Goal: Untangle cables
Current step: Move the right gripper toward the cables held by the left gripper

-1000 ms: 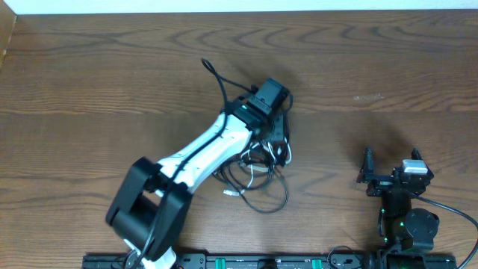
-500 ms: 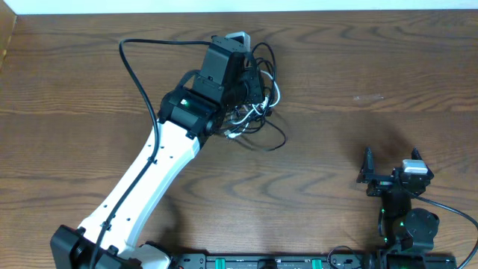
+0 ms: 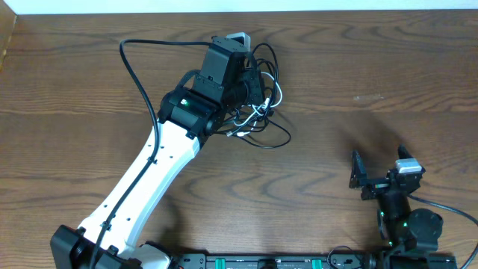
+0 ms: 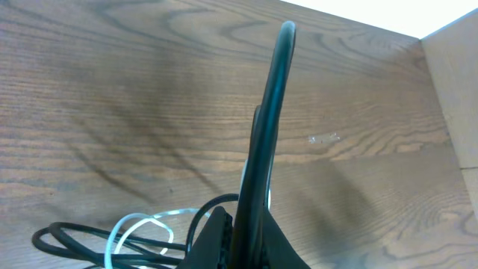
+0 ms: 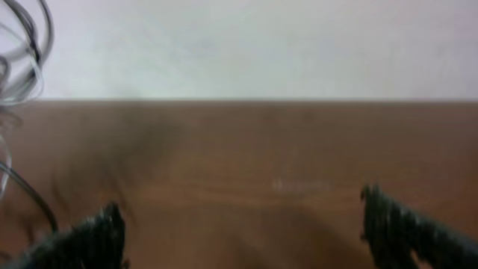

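Note:
My left gripper (image 3: pixel 254 81) is stretched toward the far middle of the table and is shut on the black cord (image 3: pixel 278 140) of the cables. The tangle hangs from it, with loops spreading to the right and toward me. The thin white cord (image 3: pixel 259 113) is threaded through the black loops. In the left wrist view the jaws (image 4: pixel 250 224) pinch the black cord (image 4: pixel 269 127), which sticks up stiffly. A white loop (image 4: pixel 142 223) and black loops lie at lower left. My right gripper (image 3: pixel 379 166) stands open and empty near the front right (image 5: pixel 243 217). The cables (image 5: pixel 22 60) show at that view's top left.
The left arm's own thick black wire (image 3: pixel 138 75) arcs out to the left of the arm. The table's far edge (image 3: pixel 336 10) meets a white wall. A raised wooden edge (image 3: pixel 7 37) stands at the far left corner.
The left arm swung from the table's middle to the far side, carrying the tangle with it, and has since held still. The right gripper has shifted slightly left and turned.

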Motion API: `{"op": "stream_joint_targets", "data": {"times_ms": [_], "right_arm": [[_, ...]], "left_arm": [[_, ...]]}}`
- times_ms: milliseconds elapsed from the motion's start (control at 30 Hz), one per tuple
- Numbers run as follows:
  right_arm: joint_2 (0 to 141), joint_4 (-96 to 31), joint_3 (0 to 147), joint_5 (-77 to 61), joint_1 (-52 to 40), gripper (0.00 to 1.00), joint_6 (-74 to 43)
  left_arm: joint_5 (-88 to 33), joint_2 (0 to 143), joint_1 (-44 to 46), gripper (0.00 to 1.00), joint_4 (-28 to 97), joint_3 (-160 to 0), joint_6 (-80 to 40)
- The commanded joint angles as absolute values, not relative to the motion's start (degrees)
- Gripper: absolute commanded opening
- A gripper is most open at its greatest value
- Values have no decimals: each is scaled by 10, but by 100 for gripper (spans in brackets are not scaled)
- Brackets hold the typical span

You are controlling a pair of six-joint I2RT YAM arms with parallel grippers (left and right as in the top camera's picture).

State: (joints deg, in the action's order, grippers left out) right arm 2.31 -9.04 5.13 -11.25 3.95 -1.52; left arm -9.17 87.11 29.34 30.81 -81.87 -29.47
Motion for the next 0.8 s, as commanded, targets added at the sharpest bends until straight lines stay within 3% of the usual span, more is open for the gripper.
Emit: {"op": "stream_joint_targets", "data": {"times_ms": [0, 267, 467, 633, 767], "right_arm": [[75, -130, 136, -126, 43, 99, -16], [290, -196, 280, -182, 43, 99, 3], [497, -191, 372, -392, 43, 99, 3], [598, -46, 385, -635, 43, 99, -29], [656, 96, 385, -649, 33, 99, -215]], "left_arm": [[-100, 865, 292, 8, 306, -830, -281], [-98, 865, 292, 8, 306, -830, -281], [-98, 865, 292, 8, 306, -830, -281], [-98, 865, 292, 8, 305, -830, -281], [-98, 865, 292, 8, 305, -830, -284]]}}
